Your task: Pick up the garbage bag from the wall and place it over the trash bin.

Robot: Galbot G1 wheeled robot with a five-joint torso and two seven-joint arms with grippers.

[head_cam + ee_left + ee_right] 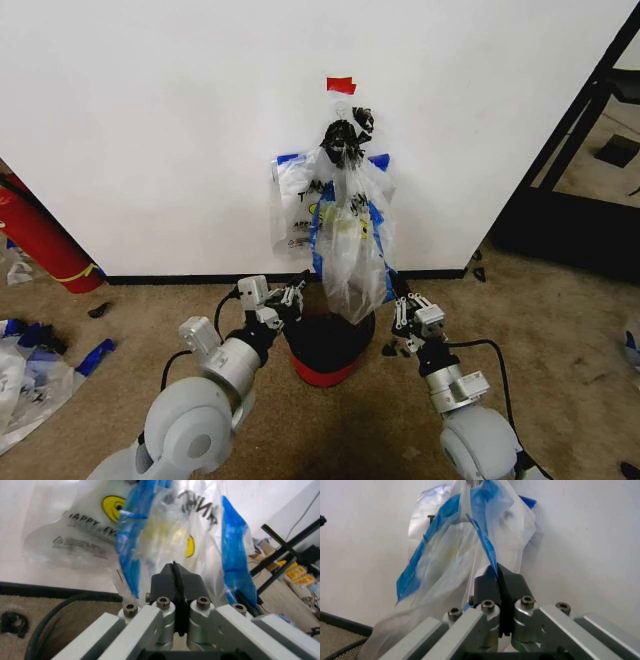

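Against the wall (150, 120), garbage bag (350, 235) hangs over trash bin (325, 350); we see left gripper (297, 293) clenched, empty, and right gripper (401, 300) clenched on bag's blue edge, flanking bin. Light, slippery film; pinch the lower hem.

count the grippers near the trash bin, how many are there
2. The left gripper is at the left rim of the trash bin, the right gripper at its right rim; both are shut, flanking the garbage bag hanging on the wall.
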